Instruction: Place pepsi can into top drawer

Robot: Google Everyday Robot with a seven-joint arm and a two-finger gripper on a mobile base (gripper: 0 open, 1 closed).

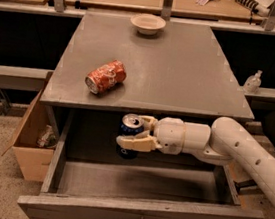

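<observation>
The pepsi can, dark blue with a silver top, is held upright by my gripper, just below the front edge of the cabinet top and above the back of the open top drawer. The cream fingers are closed around the can's sides. The white arm reaches in from the right. The drawer is grey, pulled out toward me, with a small metal knob on its front panel; its floor shows bare.
A dented red-orange can lies on its side on the grey cabinet top. A cream bowl stands at the far edge. A tan cardboard box stands on the floor at the drawer's left. A small bottle sits at right.
</observation>
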